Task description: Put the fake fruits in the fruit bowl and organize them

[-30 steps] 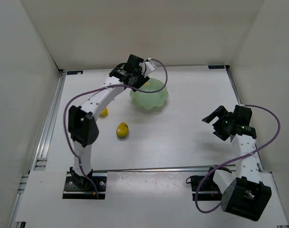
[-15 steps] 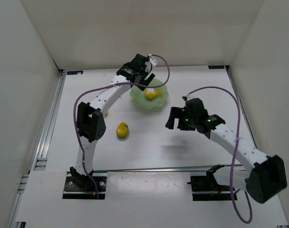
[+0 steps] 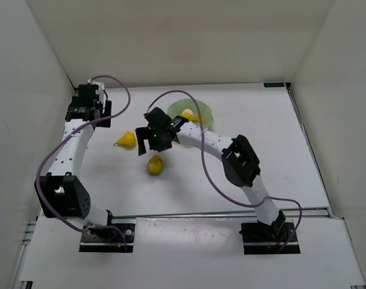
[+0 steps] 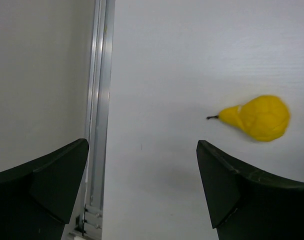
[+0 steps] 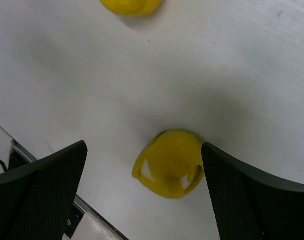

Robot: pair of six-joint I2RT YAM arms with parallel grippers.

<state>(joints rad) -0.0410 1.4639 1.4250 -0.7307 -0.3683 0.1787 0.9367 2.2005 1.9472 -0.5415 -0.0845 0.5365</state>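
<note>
Since 0.5 s ago both arms have been relocated. The left gripper (image 4: 142, 150) has been swung off the fruit bowl (image 3: 204, 113) to the table's far-left corner. The right gripper (image 5: 144, 149) has been brought across from right of centre to just left of the bowl. Fruit positions are unchanged.

Left gripper: fingers (image 4: 42, 185) are spread wide and nothing is held. It is pointed down at the bare table (image 4: 192, 45), beside the aluminium side rail (image 4: 98, 75). The pear-shaped fruit (image 4: 257, 117) is seen beyond the right finger, lying on its side with its stem toward the rail, untouched.

Right gripper: the jaws are apart and nothing is clamped. A loose yellow fruit (image 5: 169, 162) with pale patches is framed low between the fingers, resting on the table; no contact is seen. Another yellow fruit (image 5: 131, 5) is cut off by the top edge of the right wrist view; which one cannot be told.

From above, the pear-shaped fruit lies left of the right gripper and the loose yellow fruit just on its near side.

The fruit bowl sits at far centre, its near side hidden by the right arm. Two bowled fruits are seen inside it.

Purple cables (image 3: 202, 174) are looped along both arms. A dark tag (image 3: 274, 85) is fixed at the table's far-right corner; its print is too small to read.
</note>
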